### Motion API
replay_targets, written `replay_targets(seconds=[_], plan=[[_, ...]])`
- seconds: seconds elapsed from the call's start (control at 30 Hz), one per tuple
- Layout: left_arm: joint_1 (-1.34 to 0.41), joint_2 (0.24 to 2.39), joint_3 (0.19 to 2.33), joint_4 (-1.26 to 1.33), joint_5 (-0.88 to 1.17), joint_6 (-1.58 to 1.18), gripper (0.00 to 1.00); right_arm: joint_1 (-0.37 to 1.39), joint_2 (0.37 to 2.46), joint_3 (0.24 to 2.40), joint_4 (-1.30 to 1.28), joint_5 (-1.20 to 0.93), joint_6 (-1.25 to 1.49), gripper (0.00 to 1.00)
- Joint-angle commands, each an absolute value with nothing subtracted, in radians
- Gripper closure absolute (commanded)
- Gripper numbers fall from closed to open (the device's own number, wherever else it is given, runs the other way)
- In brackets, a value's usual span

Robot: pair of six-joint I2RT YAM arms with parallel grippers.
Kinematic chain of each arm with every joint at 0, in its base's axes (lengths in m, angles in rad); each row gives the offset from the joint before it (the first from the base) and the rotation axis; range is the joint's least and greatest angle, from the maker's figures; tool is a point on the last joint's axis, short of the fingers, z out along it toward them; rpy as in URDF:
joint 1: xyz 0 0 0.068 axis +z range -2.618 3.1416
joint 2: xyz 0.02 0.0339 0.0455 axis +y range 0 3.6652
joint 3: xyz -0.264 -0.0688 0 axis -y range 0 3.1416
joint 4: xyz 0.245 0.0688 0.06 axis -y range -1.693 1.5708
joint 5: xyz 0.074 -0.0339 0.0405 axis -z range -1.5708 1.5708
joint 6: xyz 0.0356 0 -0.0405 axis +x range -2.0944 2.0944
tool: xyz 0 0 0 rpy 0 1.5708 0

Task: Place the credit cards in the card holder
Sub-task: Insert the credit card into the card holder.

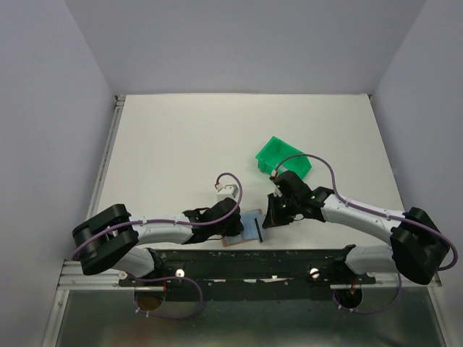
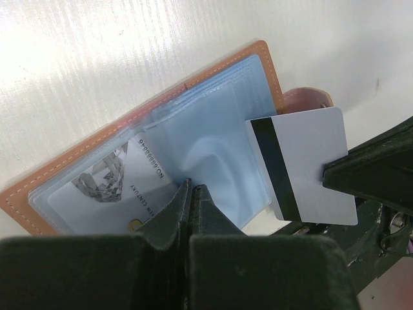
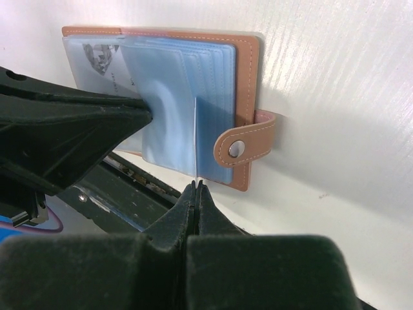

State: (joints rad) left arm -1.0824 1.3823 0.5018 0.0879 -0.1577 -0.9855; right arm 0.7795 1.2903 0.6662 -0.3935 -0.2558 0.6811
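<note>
The tan card holder (image 2: 77, 169) lies open near the table's front edge, its clear blue sleeves (image 2: 213, 148) fanned up. One printed credit card (image 2: 110, 187) sits inside a sleeve. My left gripper (image 2: 192, 187) is shut, with its tips resting on the sleeves and nothing seen between them. My right gripper (image 3: 195, 185) is shut on a second credit card (image 2: 310, 168), pale with a black stripe. It holds that card on edge, one end over the sleeves' open side. In the right wrist view this card (image 3: 195, 139) is a thin line left of the snap tab (image 3: 248, 145).
A green plastic bin (image 1: 283, 157) stands on the table behind the right arm. The black base rail (image 1: 253, 259) runs just in front of the card holder (image 1: 233, 242). Grey walls close in the table on three sides.
</note>
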Motion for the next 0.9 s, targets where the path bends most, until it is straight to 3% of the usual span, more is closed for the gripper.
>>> replay_targets(seconds=[0.0, 0.3, 0.87], plan=[[-1.091, 1.416, 0.492, 0.045, -0.164, -0.986, 1.0, 0.781, 1.281, 0.65, -0.38, -0.264, 0.69, 1.0], [-1.094, 1.417, 0.491, 0.048, -0.163, -0.986, 1.0, 0.781, 1.226, 0.667, -0.414, -0.241, 0.687, 1.0], [-1.094, 1.419, 0.489, 0.046, -0.164, -0.991, 1.0, 0.781, 1.327, 0.638, -0.354, -0.262, 0.698, 1.0]])
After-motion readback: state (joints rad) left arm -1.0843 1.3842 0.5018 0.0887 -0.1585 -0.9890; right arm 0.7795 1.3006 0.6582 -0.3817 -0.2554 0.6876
